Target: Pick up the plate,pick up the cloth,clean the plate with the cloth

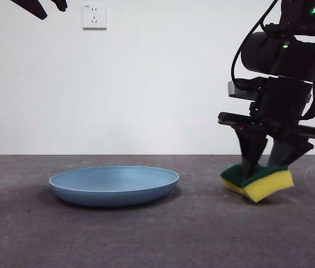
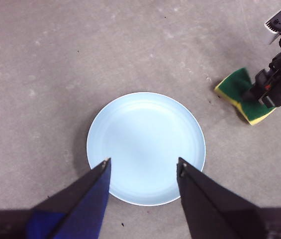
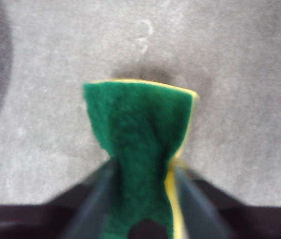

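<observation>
Here the right tool pinches the sponge — yellow foam, green scouring top — tilted just off the grey table. The smooth blue plate sits apart beneath the spread-open left tool.

the plate was plain light blue, paler inside. the cloth was yellow foam under a dark green layer. my jaws were black, the left pair partly blue. the table was mottled grey, the wall white.
</observation>
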Robot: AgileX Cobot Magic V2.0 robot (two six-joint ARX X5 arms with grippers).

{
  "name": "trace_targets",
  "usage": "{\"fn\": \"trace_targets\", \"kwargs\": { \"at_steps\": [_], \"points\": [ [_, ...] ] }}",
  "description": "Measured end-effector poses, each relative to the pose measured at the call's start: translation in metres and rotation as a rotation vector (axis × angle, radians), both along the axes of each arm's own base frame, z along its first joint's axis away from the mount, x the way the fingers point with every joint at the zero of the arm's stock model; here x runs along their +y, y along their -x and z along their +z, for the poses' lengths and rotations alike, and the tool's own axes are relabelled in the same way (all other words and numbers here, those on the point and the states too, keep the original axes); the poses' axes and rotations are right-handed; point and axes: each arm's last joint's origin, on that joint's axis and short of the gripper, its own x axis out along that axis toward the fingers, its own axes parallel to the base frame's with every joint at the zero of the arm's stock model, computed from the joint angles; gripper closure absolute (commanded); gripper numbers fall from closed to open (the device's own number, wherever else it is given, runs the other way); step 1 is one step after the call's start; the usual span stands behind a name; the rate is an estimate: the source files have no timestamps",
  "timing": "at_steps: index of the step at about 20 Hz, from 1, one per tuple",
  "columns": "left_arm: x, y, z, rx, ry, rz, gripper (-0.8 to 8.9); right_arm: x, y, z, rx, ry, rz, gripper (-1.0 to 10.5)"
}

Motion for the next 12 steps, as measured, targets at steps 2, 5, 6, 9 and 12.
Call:
{"fn": "trace_targets", "kwargs": {
  "at_steps": [2,5,6,9,12],
  "points": [
    [0.000,0.000,0.000,0.000,0.000,0.000,5.93,0.000,0.000,0.000,0.000,0.000,0.000,5.9],
    [0.000,0.000,0.000,0.000,0.000,0.000,5.93,-0.001,0.000,0.000,-0.008,0.022,-0.010,5.9],
    [0.000,0.000,0.000,0.000,0.000,0.001,5.93,-0.001,0.000,0.000,-0.009,0.024,-0.011,5.9],
    [0.000,0.000,0.000,-0.002,-0.002,0.003,5.93,-0.001,0.002,0.006,0.002,0.027,-0.010,6.0],
    [0.000,0.000,0.000,-0.002,-0.002,0.003,5.93,-0.002,0.005,0.040,-0.062,-0.018,-0.002,6.0]
  ]
}}
